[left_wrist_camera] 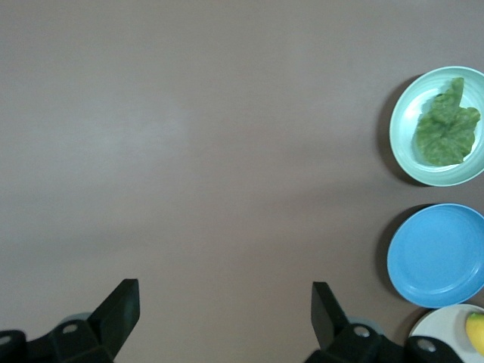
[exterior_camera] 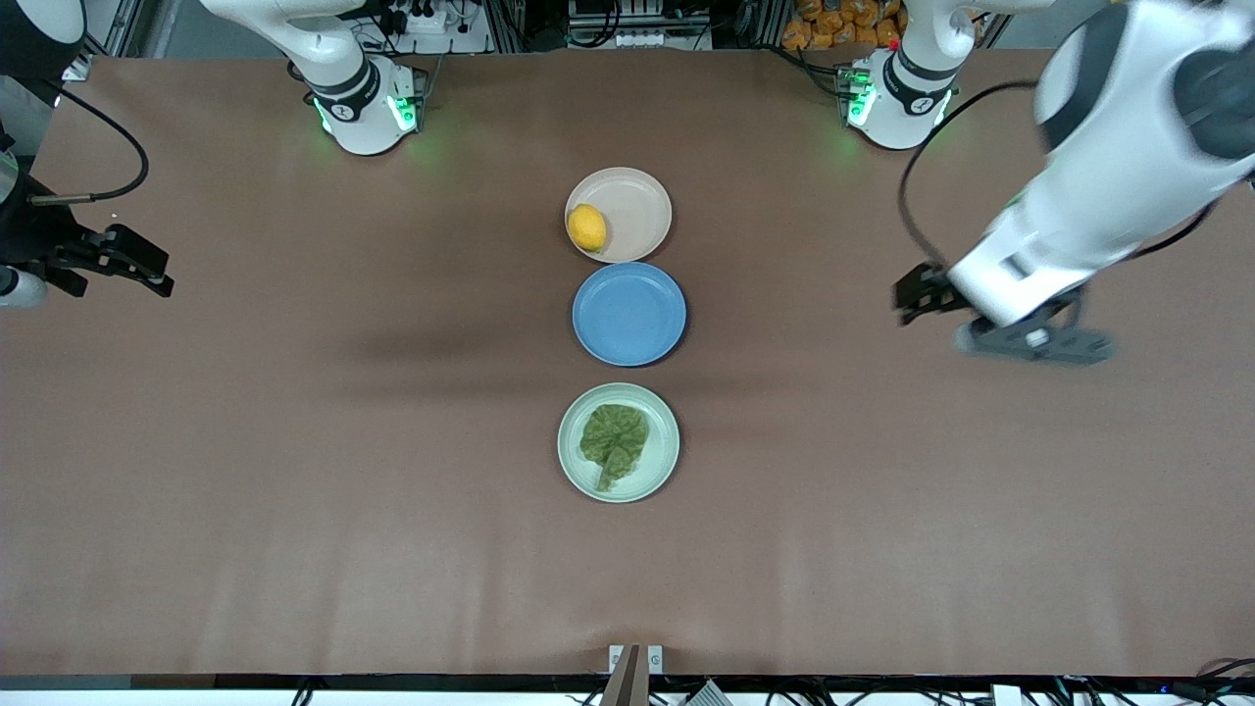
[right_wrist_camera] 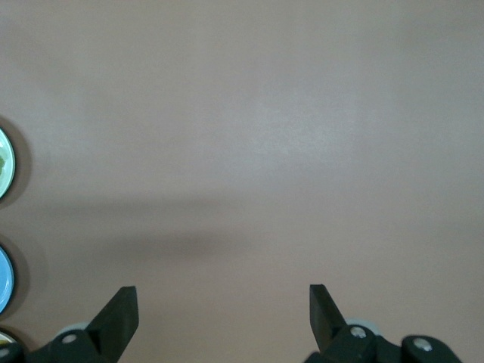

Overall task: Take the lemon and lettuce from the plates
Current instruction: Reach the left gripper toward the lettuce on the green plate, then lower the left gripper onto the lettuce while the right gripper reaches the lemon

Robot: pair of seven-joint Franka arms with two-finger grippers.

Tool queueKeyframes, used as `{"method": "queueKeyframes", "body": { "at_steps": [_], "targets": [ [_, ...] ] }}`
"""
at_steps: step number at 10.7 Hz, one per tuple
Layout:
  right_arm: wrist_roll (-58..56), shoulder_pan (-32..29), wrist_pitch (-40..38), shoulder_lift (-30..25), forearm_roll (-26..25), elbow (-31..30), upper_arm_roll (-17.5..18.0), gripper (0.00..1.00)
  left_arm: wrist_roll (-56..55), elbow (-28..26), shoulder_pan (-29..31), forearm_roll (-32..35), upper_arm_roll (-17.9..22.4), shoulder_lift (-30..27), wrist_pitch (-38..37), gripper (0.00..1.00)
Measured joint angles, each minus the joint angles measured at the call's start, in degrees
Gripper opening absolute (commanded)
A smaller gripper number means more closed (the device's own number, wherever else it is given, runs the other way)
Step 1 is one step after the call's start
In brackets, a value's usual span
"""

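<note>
The yellow lemon (exterior_camera: 587, 227) lies on the beige-pink plate (exterior_camera: 642, 208), the plate nearest the robots' bases. The dark-green lettuce (exterior_camera: 614, 439) lies flat on the pale mint plate (exterior_camera: 668, 446), nearest the front camera. My left gripper (exterior_camera: 910, 294) is open and empty over bare table toward the left arm's end. Its wrist view (left_wrist_camera: 224, 311) shows the lettuce (left_wrist_camera: 447, 128), the mint plate (left_wrist_camera: 403, 125) and the lemon (left_wrist_camera: 476, 330) at the edge. My right gripper (exterior_camera: 147, 267) is open and empty over bare table at the right arm's end; it shows open in its wrist view (right_wrist_camera: 224, 311).
A bright blue plate (exterior_camera: 628, 314) sits empty between the two task plates; it also shows in the left wrist view (left_wrist_camera: 439, 253). The three plates form a line down the table's middle. Brown table surface stretches on both sides.
</note>
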Motion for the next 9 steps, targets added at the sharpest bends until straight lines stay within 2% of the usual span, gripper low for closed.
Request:
{"method": "queueKeyframes", "body": {
  "at_steps": [5, 7, 9],
  "targets": [
    [-0.03, 1.08, -0.25, 0.53, 0.04, -1.83, 0.21, 1.0, -16.19, -0.1, -11.7, -0.08, -0.21, 11.0, 15.29, 1.0],
    [0.15, 2.81, 0.59, 0.84, 0.24, -4.61, 0.29, 1.0, -18.92, -0.15, -15.63, -0.08, -0.17, 16.28, 22.28, 1.0],
    [0.52, 3.81, 1.78, 0.95, 2.66, -8.78, 0.38, 1.0, -19.01, 0.06, -17.3, -0.08, -0.12, 21.04, 29.83, 1.0]
  ]
}}
